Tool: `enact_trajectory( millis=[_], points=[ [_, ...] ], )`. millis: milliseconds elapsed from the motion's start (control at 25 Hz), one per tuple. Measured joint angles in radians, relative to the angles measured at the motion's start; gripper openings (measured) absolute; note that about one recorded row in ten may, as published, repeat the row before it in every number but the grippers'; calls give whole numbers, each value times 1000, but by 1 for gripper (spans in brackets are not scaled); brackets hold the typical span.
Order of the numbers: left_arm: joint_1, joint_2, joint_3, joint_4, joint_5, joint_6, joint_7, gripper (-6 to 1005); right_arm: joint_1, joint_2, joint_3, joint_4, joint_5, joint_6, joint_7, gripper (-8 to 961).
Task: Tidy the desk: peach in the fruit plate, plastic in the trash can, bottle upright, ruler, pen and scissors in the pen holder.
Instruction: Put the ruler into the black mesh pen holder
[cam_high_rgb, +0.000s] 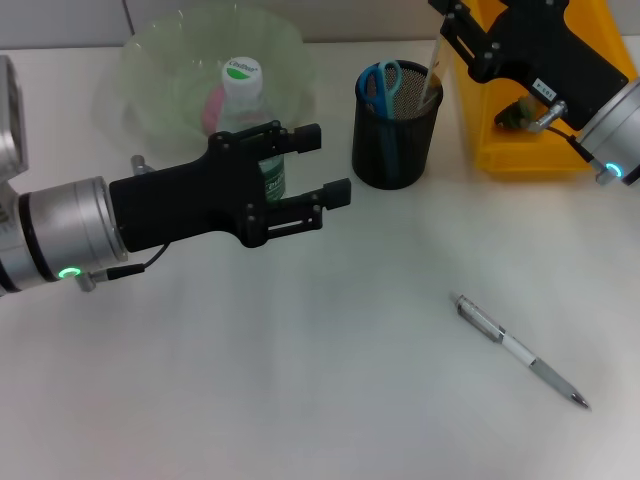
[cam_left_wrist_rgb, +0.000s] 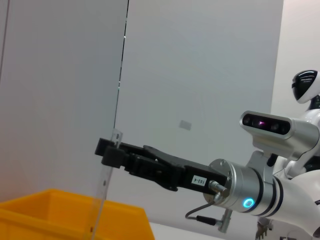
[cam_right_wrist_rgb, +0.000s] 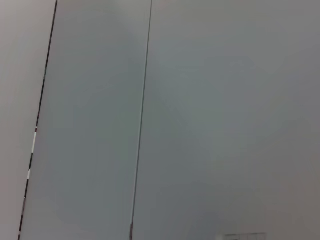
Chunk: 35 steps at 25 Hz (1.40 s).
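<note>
Left gripper (cam_high_rgb: 318, 165): spread wide, empty, beside upright bottle (cam_high_rgb: 243, 100).
Right gripper (cam_left_wrist_rgb: 111, 151): clamped on ruler (cam_left_wrist_rgb: 106, 187), lowered into pen holder (cam_high_rgb: 396, 140) at 1 o'clock.
Done: scissors (cam_high_rgb: 380, 85) stowed.
Left: pen (cam_high_rgb: 520, 350) at 5 o'clock.

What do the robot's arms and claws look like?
Both arms are shiny silver tubes with a glowing ring near the wrist, green on the left and blue on the right. The left gripper is a chunky black block with two black fingers, and a thin black cable runs under its wrist. The right gripper is black too, with a small white label and a grey cable looping below its silver wrist.
</note>
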Motion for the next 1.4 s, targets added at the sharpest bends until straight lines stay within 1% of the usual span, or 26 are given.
enact_trajectory(
  millis=[200, 400, 640, 800, 1400],
  points=[
    [-17, 0, 0, -8, 0, -6, 0, 723, 8, 0, -20, 14, -1, 7, -5, 385],
    [-19, 1, 0, -8, 0, -7, 0, 723, 9, 0, -47, 24, -1, 13, -6, 386],
    [-20, 1, -1, -8, 0, -8, 1, 723, 15, -1, -56, 26, 0, 45, -8, 388],
    [-19, 1, 4, -8, 0, -6, 1, 723, 15, 0, -57, 26, -1, 61, -5, 390],
    [1, -1, 16, -10, 0, 20, 8, 723, -3, 0, -61, 27, 2, 57, 32, 397]
  ],
)
